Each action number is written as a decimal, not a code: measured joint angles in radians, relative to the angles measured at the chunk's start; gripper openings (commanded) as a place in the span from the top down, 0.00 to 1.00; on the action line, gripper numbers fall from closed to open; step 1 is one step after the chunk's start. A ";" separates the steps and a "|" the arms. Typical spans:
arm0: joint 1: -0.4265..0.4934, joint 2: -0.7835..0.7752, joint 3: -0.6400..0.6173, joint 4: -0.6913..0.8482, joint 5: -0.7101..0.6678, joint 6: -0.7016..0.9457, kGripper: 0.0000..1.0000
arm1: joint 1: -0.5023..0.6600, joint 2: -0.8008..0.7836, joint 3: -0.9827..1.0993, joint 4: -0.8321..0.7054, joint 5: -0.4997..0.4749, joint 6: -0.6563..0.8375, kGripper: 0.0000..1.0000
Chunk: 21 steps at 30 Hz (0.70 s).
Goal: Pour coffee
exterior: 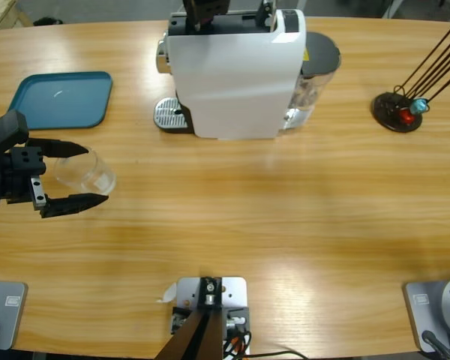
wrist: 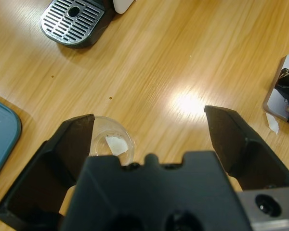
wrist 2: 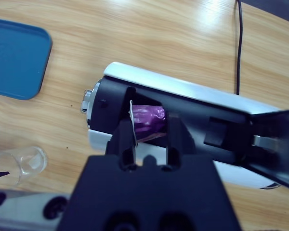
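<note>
No coffee is visible; the clear glass tumbler point(exterior: 86, 172) looks empty and stands on the wooden table point(exterior: 285, 210) near the teal tray point(exterior: 60, 99). The left gripper point(exterior: 79, 176) hangs well above the table with its jaws spread wide on either side of the tumbler, released. The right gripper point(wrist 2: 149, 139) hangs over the open top of the white coffee machine point(exterior: 232, 75), jaws clenched on a purple capsule point(wrist 2: 147, 120). A capsule stand point(exterior: 397, 111) occupies the far end.

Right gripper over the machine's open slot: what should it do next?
Probably lower the purple capsule a little and release. The right gripper holds it right at the open slot of the coffee machine, while the glass sits between the left gripper's open jaws.
</note>
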 measured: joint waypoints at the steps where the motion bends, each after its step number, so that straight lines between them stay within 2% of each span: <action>1: 0.000 -0.001 0.000 0.000 0.000 0.000 0.01 | 0.000 0.000 0.000 0.000 0.001 0.000 1.00; 21: 0.000 -0.002 0.000 0.000 0.000 0.000 0.01 | 0.000 0.000 0.000 -0.042 0.004 0.020 1.00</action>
